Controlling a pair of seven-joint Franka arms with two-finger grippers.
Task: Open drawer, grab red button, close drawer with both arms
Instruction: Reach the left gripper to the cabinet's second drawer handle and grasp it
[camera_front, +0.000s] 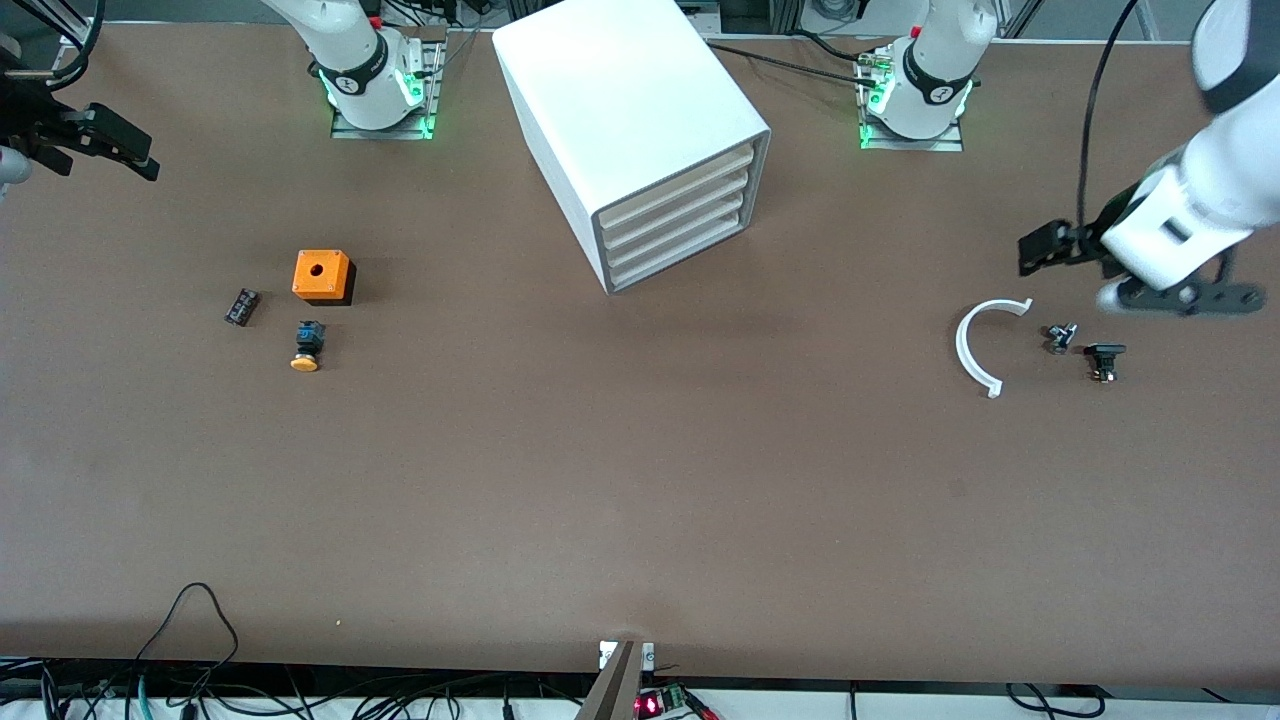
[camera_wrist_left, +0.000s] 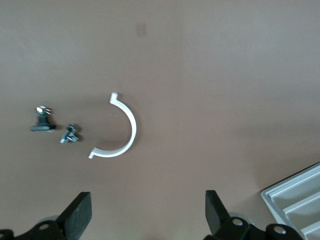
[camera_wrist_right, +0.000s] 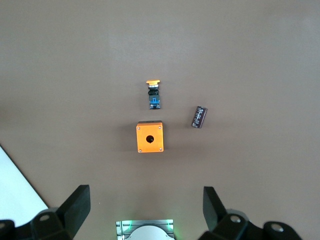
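The white cabinet (camera_front: 625, 110) stands at the table's middle, between the two arm bases. All four cream drawer fronts are shut, and the drawer second from top (camera_front: 675, 208) sits flush. The red-capped button is not in view. My left gripper (camera_front: 1185, 297) hangs open and empty over the table at the left arm's end; in the left wrist view (camera_wrist_left: 148, 215) its fingers stand wide apart. My right gripper (camera_front: 25, 125) hangs over the right arm's end of the table, partly cut off by the picture's edge; in the right wrist view (camera_wrist_right: 145, 212) it is open and empty.
An orange box with a hole (camera_front: 322, 276), an orange-yellow-capped button (camera_front: 307, 347) and a small dark cylinder (camera_front: 241, 306) lie toward the right arm's end. A white half-ring (camera_front: 975, 345) and two small black-and-metal parts (camera_front: 1060, 337) (camera_front: 1104, 360) lie under the left gripper.
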